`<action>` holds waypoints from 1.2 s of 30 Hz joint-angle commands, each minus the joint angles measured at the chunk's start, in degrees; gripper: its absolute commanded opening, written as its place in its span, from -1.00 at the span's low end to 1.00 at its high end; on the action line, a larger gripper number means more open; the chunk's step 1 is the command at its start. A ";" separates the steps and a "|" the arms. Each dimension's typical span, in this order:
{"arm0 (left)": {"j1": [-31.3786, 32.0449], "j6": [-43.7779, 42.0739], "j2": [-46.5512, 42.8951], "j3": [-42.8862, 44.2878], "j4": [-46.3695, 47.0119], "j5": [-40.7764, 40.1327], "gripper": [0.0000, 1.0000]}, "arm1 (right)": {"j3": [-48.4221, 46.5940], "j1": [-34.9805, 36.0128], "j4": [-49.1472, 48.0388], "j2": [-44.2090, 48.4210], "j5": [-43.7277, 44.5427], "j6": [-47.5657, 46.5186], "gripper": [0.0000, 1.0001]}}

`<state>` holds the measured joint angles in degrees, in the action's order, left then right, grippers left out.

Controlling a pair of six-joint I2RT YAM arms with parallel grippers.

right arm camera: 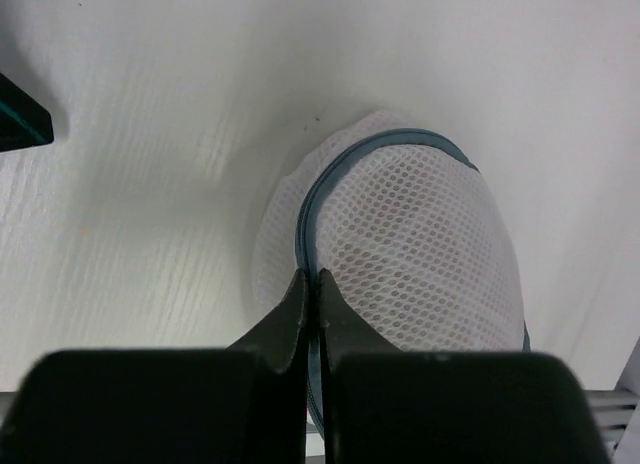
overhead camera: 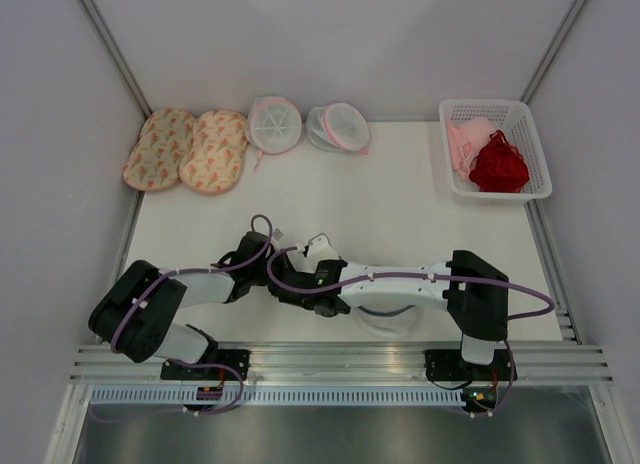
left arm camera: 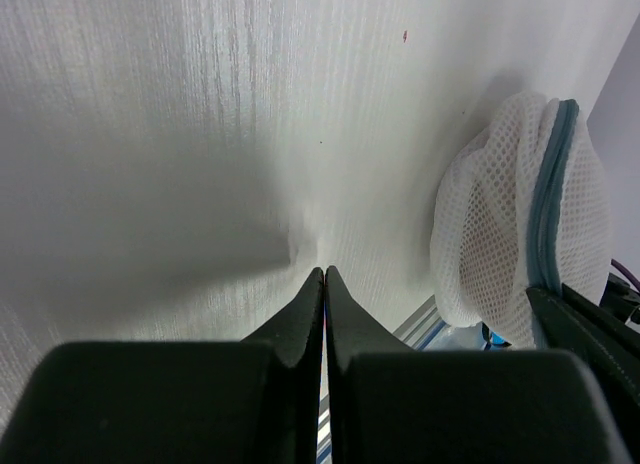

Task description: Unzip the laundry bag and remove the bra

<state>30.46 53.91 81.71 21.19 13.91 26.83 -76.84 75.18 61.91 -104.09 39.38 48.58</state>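
Observation:
The laundry bag (right arm camera: 420, 244), a domed white mesh pouch with a dark grey zipper rim, lies near the table's front edge, mostly hidden under my right arm in the top view (overhead camera: 385, 326). My right gripper (right arm camera: 311, 274) is shut on the bag's zipper rim, which runs between its fingertips. In the top view the right gripper (overhead camera: 345, 306) sits at the bag's left side. My left gripper (left arm camera: 325, 272) is shut on nothing, just above bare table, with the laundry bag (left arm camera: 500, 234) to its right. The bra is hidden; only a faint pinkish tint shows through the mesh.
A white basket (overhead camera: 520, 109) at the back right holds a pale pink cloth (overhead camera: 465, 144) and a dark red garment (overhead camera: 498, 166). Two pink-trimmed mesh pouches (overhead camera: 273, 123) (overhead camera: 338, 127) and two floral pads (overhead camera: 159, 149) (overhead camera: 213, 150) line the back. A metal rail (overhead camera: 340, 359) borders the front.

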 commanded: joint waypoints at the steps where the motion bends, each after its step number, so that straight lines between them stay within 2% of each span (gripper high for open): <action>1: -0.31 -1.62 -2.08 -0.45 1.03 -0.73 -0.96 | -2.09 0.76 1.99 2.75 4.48 2.14 -0.99; 3: -0.31 -0.92 -2.78 -0.71 2.86 -0.29 -0.95 | -1.22 1.20 -0.20 5.98 4.22 0.30 -0.99; 6: -0.31 2.16 -4.45 -2.47 10.05 1.99 -0.95 | 3.51 1.38 -12.73 14.57 0.10 -3.48 -0.99; 9: -0.31 4.88 -6.29 -2.91 14.63 3.23 -0.95 | 8.70 1.03 -21.26 23.19 -2.98 -5.07 -0.99; 12: -0.31 7.26 -7.53 -2.38 17.02 3.32 -0.95 | 13.71 -0.47 -27.60 29.97 -6.49 -5.68 -0.99; 14: -0.31 9.28 -8.85 -2.29 18.42 3.14 -0.95 | 16.18 -2.39 -30.43 33.50 -12.02 -5.95 -0.99; 18: -0.31 12.09 -11.39 -2.21 20.98 2.53 -0.95 | 23.03 -4.60 -37.11 38.25 -16.16 -5.95 -0.99; 24: -0.31 12.27 -14.30 -1.06 15.89 -0.63 -0.95 | 30.15 -8.02 -43.44 45.02 -20.47 -6.04 -0.99; 29: -0.40 12.01 -19.12 0.42 10.01 -4.50 -0.95 | 30.43 -10.14 -41.70 47.32 -18.64 -6.65 -0.99; 33: -0.14 8.50 -21.86 7.36 -4.47 -2.76 -0.95 | 30.26 -10.84 -41.87 46.97 -18.11 -7.62 -0.99; 36: 0.13 9.01 -22.73 8.78 -5.47 0.85 -0.95 | 30.34 -11.46 -42.75 46.61 -18.11 -8.32 -0.99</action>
<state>30.30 64.23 60.75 27.14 13.85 24.82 -45.89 64.20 22.61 -57.60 20.78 41.58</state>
